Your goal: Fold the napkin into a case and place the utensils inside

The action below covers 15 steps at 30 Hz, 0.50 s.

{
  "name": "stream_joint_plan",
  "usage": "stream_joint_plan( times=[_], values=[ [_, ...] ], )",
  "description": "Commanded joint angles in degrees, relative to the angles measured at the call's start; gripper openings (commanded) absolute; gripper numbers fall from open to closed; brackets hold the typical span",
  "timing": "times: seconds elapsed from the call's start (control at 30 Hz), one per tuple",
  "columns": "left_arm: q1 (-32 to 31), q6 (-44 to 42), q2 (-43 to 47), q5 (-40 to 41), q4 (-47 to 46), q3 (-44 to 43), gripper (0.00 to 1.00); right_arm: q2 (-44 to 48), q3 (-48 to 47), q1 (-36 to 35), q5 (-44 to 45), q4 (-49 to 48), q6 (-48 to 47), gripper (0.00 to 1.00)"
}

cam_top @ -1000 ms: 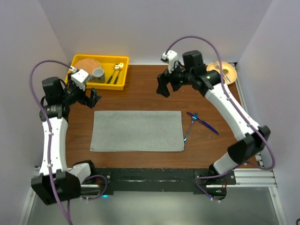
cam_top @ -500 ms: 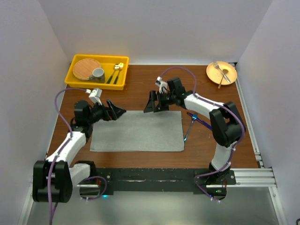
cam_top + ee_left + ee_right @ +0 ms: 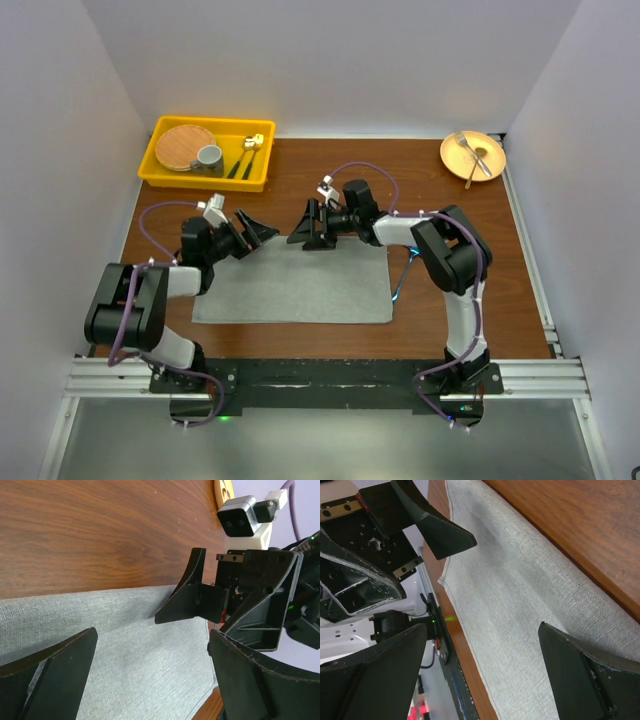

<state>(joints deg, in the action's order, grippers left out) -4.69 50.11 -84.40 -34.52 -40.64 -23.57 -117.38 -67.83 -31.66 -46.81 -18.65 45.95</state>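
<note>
While hovering low at the far hem, not yet gripping: top view shows L fingers [image 3: 258, 231] and R fingers [image 3: 305, 226] tip to tip, near but apart, both spread as wide as poss, holding nothing. Shows napkin [image 3: 290, 285] flat on table [image 3: 300, 160], a wide oblong, unfolded. Shows utensils [image 3: 398, 292] just right of napkin, mostly hidden under R arm [image 3: 445, 255], only a blue sliver out. Leaves yellow tray [image 3: 200, 183] far-left and orange plate [image 3: 450, 160] far-right, well apart from the work.

L wrist view: looks along napkin [image 3: 125, 650] w/ own fingers splayed either side of frame, nothing between but cloth. Catches R fingers [image 3: 186, 597] ahead, right at the hem where cloth meets bare table. Touching or just above, can't tell.

R wrist view: mirrors that. Own fingers wide over napkin [image 3: 520, 610], L fingers [image 3: 440, 535] opposite, above the hem, empty.

Risks, as judged: could clash tip to tip if driven closer, given so little gap. Could bunch the cloth by pinching mid-hem rather than nr corners, giving a crooked fold. Could miss the thin hem or scrape the table if dropped too steeply. Could nudge utensils w/ R arm passing over them.

Vs 1 s ago: were up high nr tray and plate, utensils in plain sight. Now folded in low and brought together. Vs 0.5 s ago: closer still. Napkin unmoved, fingers just as wide.
</note>
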Motion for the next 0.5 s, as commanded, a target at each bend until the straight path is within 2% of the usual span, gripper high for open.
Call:
stream_joint_plan(
  times=[0.0,0.3,0.47],
  values=[
    [-0.4,4.5,-5.8,-1.1,-10.8,-3.1,1.0,-3.1,-2.6,-0.1,-3.0,-7.1,4.1,0.98],
    [4.7,4.7,-13.2,-4.0,-14.8,-1.8,1.0,-7.1,-0.5,1.1,-5.1,-6.0,2.2,0.98],
    [13.5,4.1,-16.4,-5.2,-14.0,-1.4,1.0,-8.0,-0.1,2.0,-5.3,-4.2,0.5,0.98]
  ],
)
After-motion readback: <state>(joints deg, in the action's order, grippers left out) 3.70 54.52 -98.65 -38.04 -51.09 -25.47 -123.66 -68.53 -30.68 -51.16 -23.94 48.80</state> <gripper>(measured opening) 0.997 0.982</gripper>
